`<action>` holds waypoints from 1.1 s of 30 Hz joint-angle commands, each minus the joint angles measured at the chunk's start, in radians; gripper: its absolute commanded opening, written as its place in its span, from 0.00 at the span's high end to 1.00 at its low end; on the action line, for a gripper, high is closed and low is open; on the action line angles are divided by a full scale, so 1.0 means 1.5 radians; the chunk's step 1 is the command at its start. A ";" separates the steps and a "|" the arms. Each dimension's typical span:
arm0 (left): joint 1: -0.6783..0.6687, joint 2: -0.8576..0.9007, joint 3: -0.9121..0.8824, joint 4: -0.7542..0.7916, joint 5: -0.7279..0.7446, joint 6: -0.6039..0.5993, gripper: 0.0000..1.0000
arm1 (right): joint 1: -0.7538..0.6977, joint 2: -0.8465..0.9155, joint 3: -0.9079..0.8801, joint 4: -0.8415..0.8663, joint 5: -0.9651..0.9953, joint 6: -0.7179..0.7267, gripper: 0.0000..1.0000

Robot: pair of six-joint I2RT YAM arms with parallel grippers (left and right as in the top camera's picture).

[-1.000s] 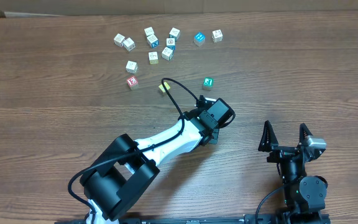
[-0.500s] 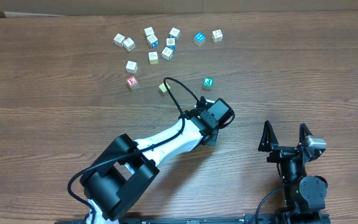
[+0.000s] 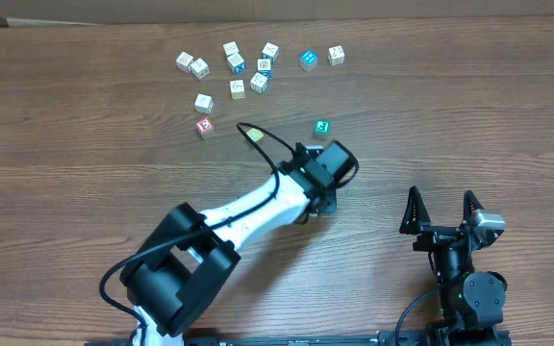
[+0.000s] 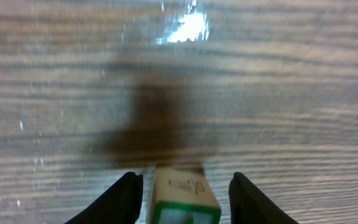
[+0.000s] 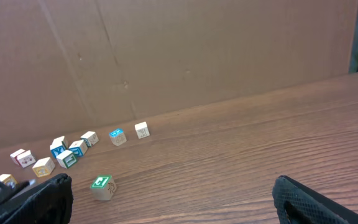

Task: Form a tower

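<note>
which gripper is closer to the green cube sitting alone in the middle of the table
Left. The left gripper is just below and beside the green cube, and has another green-faced cube between its fingers. The right gripper rests open far off, toward the table's near right edge.

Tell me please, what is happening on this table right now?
The left gripper has a green-edged wooden cube between its fingers, low over the wooden table. Whether the fingers actually pinch it is unclear. The right gripper sits open and idle at the near edge. A loose green-faced cube and a cluster of other letter cubes lie further back. No tower stands yet.
</note>
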 commanded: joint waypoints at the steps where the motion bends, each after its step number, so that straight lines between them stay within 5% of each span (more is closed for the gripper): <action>1: 0.027 0.007 0.037 -0.014 0.052 0.086 0.57 | 0.003 -0.006 -0.007 0.003 0.000 -0.003 0.00; 8: 0.036 0.007 0.055 -0.097 0.030 0.220 0.53 | 0.003 -0.006 -0.007 0.003 0.000 -0.003 0.00; 14: 0.036 0.007 0.055 -0.099 0.060 0.221 0.16 | 0.003 -0.006 -0.007 0.003 -0.001 -0.003 0.00; 18: 0.036 0.007 0.055 -0.079 0.064 0.221 0.07 | 0.003 -0.006 -0.007 0.003 0.000 -0.003 0.00; 33: 0.018 0.010 0.053 -0.064 0.064 0.347 0.22 | 0.003 -0.006 -0.007 0.003 0.000 -0.003 0.00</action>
